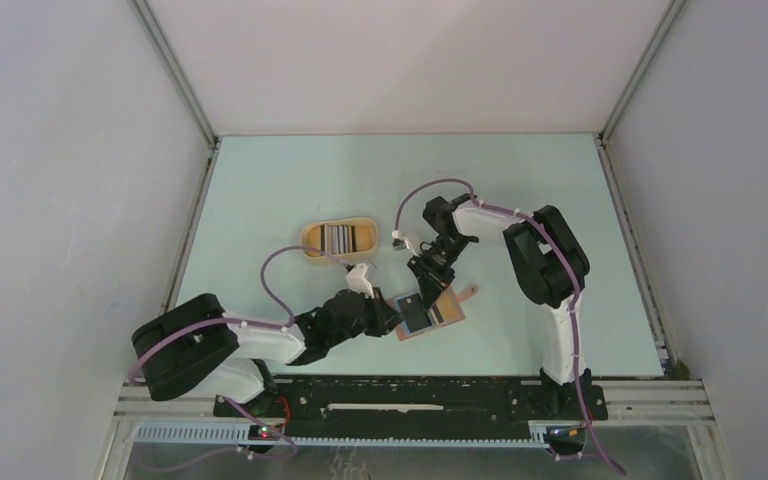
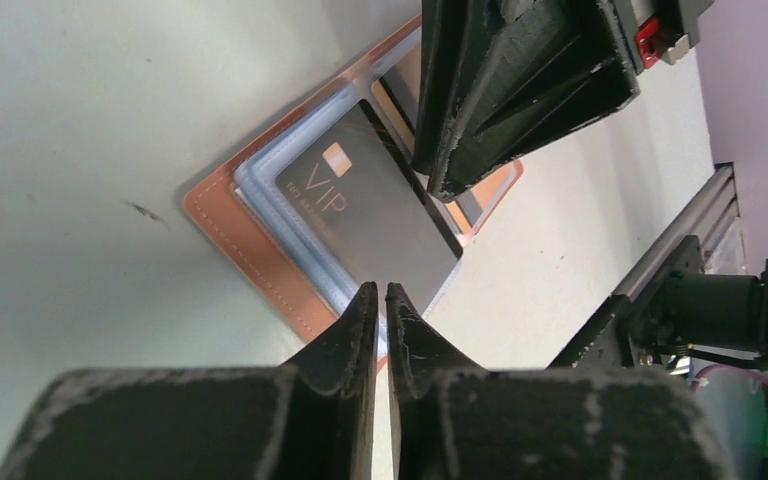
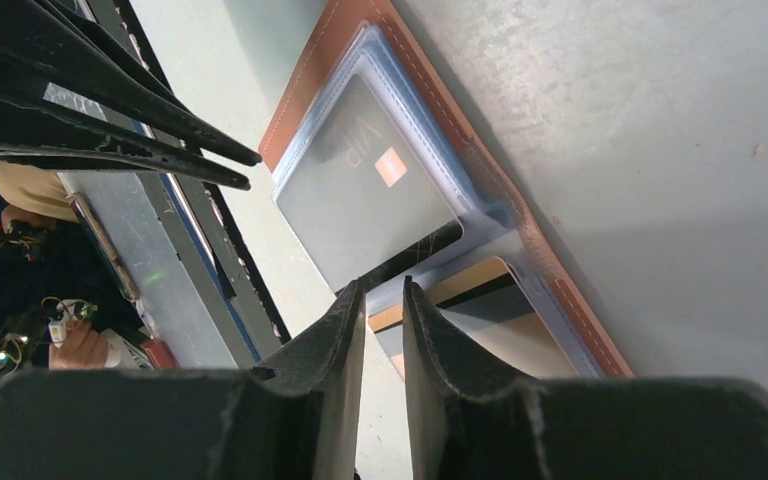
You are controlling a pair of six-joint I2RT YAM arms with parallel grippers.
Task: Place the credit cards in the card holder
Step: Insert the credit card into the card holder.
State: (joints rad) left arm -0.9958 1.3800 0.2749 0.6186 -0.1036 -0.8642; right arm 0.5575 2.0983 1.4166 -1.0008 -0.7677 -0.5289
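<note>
Currently my left end effector point(image 2: 381, 292) has its fingers pressed almost together, with only a hairline slit between them and nothing visible in it. Its tips sit right at one edge of the dark card point(image 2: 360, 215) marked VIP. My right end effector point(image 3: 382, 290) meets the same card from the opposite side, its fingers a narrow gap apart at the card's bare end; I cannot tell whether they pinch that edge. The dark card lies flat on one half of the card holder point(image 2: 230, 235), and most of it looks to be under a clear blue-grey sleeve with one end left uncovered. The card holder is spread open on the tabletop point(image 1: 290, 180) between my two end effectors, its reddish-brown border showing all round. In its other half sits a second card point(image 3: 460, 285) with pale gold and black bands. A small tab point(image 1: 468, 291) sticks out from the holder's right side. Farther back and to the left, apart from the holder, a yellow oval tray point(image 1: 307, 238) holds more credit cards point(image 1: 339, 238).
</note>
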